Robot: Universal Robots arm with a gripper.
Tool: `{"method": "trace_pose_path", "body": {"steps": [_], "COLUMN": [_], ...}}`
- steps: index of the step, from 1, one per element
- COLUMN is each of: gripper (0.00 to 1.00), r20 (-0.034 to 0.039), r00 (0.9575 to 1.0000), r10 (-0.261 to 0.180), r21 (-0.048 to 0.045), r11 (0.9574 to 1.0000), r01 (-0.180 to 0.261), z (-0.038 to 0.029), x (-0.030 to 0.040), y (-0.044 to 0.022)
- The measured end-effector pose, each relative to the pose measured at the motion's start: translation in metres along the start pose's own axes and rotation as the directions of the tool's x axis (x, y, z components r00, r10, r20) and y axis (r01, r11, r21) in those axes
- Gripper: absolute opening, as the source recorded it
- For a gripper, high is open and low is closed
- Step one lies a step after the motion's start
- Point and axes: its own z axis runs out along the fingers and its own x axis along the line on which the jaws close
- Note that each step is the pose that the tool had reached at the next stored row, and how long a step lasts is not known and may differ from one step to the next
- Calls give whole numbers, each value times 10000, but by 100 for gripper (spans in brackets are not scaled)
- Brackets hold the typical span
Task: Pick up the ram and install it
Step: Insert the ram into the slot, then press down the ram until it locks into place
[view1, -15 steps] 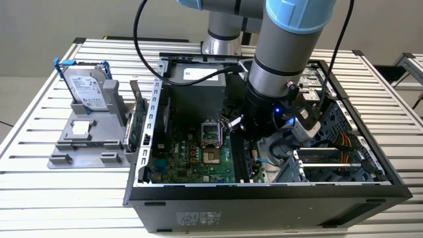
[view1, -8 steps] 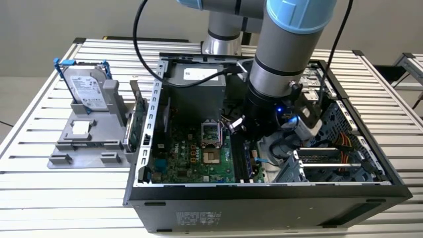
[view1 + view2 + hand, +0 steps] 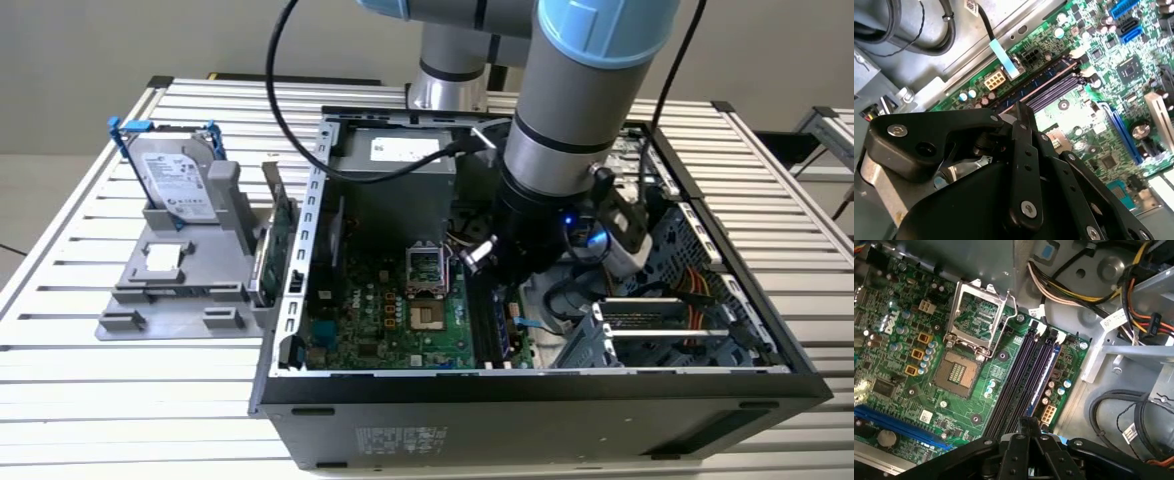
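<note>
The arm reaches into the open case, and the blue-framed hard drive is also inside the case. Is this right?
Not quite: the arm reaches into the case, but the blue-framed hard drive stands outside it, in a grey holder, as the exterior view shows.

Even, bright light; soft shadows.

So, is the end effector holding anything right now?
End effector: closed, nothing visible in its grip; the ram looks seated on the motherboard.
</note>
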Motion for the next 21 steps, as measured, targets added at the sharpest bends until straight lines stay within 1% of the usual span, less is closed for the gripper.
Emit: {"method": "trace_pose_path", "body": {"steps": [3,5,6,9,11,15,21], "gripper": [0,0,0,0,0,0,0], "r20": [11,25,38,93,110,118,128], "r00": [9994,9986,9981,9966,9957,9925,9851], "r10": [-346,-533,-620,-816,-920,-1216,-1717], "r21": [-7,-37,-62,-177,-204,-208,-206], "r11": [9994,9986,9981,9965,9955,9923,9849], "r01": [346,533,620,817,922,1218,1719], "z": [1,1,2,2,3,4,5], "x": [0,1,1,0,0,0,0], "y": [0,0,0,0,0,0,0]}}
